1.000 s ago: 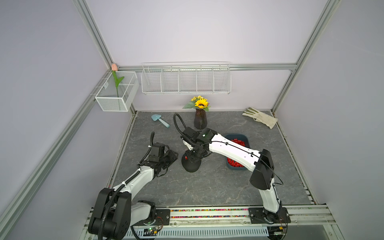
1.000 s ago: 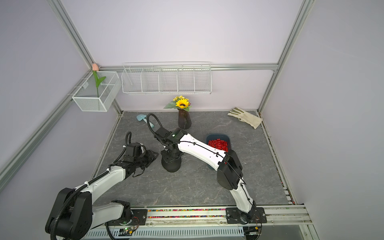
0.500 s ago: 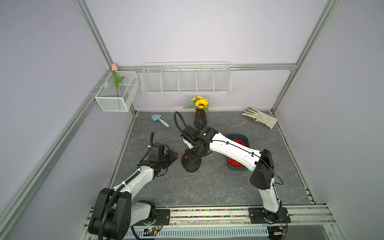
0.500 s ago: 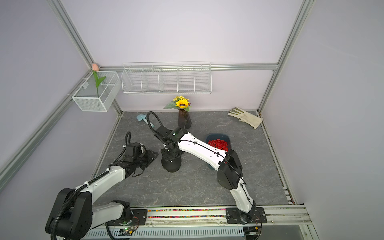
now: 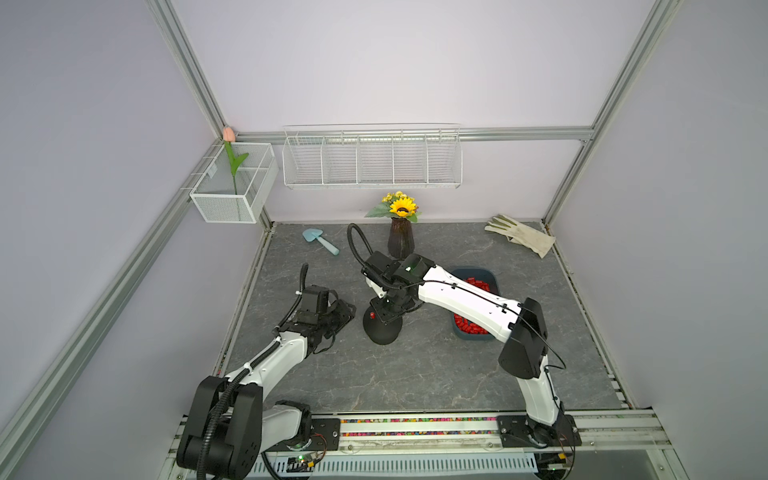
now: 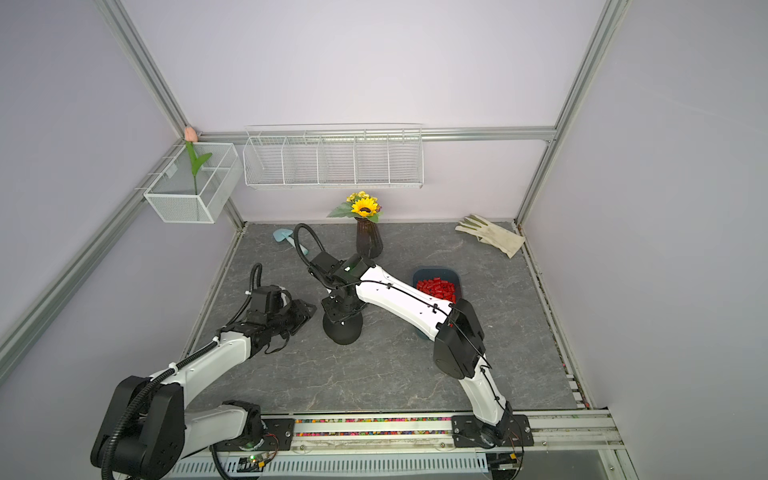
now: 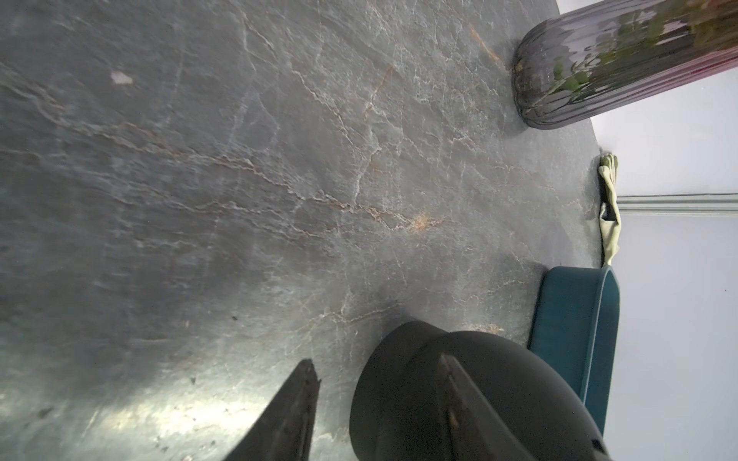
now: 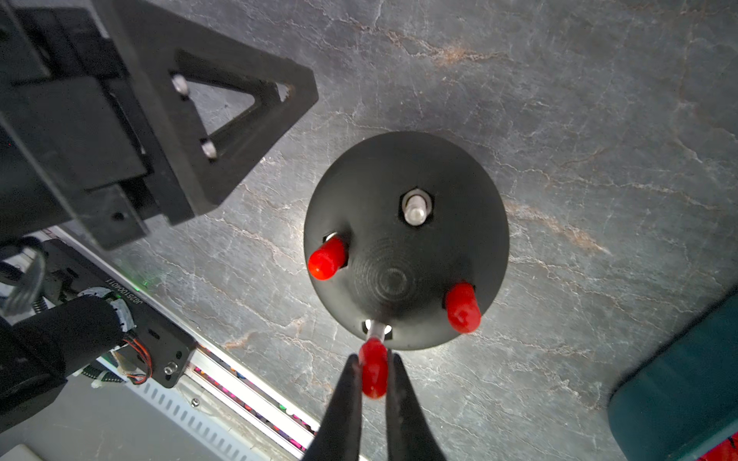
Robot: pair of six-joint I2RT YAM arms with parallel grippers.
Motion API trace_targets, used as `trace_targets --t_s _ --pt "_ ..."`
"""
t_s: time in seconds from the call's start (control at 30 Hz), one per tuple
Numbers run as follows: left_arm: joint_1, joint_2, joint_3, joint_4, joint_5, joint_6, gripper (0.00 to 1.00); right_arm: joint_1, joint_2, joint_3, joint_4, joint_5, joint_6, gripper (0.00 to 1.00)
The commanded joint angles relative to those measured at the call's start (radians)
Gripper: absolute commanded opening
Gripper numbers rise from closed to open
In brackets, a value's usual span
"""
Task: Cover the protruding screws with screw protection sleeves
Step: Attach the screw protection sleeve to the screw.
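On the left side of the table, the left gripper (image 5: 342, 311) sits about half open with nothing in it. It's just beside the black dome (image 8: 439, 247) on the left-edge side, not touching. The dome itself is roughly mid-table, a bit toward the front-left corner.

The right gripper (image 8: 373, 361) is pinched tight on a red sleeve (image 8: 373, 377). The bit that matters is that the stud (image 8: 375, 329) lies straight ahead of the fingertips. The sleeve's long axis runs in line with it, mouth right at the stud's tip. Can't tell if it's started over the metal.

I'd guess the push goes straight along that line toward the dome, and any tilt would make it skid off. There's a capped stud (image 8: 327, 257) on one flank, a second capped stud (image 8: 462, 307) on the other, and a bare stud (image 8: 415, 207) opposite.

Further toward the right edge, the blue tray (image 5: 494, 277) holds the loose sleeves (image 5: 478, 285). A vase (image 5: 401, 243) stands at the back edge.
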State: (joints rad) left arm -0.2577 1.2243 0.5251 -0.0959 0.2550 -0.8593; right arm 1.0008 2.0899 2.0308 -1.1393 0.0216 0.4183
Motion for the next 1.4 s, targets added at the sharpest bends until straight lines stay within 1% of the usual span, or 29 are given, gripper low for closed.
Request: trace_targets --t_s 0.0,0.47,0.83,1.37 --pt "0.009 -0.016 -0.008 -0.01 -0.003 0.003 0.51 -0.007 0.028 0.012 -0.017 -0.007 -0.006 0.14" --pt "0.018 -0.022 -0.017 -0.007 0.002 0.001 0.51 -0.001 0.027 0.008 -0.02 -0.016 -0.006 0.14" --pt "0.02 -0.028 -0.024 -0.002 0.004 -0.001 0.51 0.005 0.0 -0.039 -0.007 -0.027 -0.001 0.14" --pt "0.02 -0.038 -0.04 0.008 0.004 -0.009 0.51 0.016 -0.01 -0.052 -0.025 -0.032 0.002 0.14"
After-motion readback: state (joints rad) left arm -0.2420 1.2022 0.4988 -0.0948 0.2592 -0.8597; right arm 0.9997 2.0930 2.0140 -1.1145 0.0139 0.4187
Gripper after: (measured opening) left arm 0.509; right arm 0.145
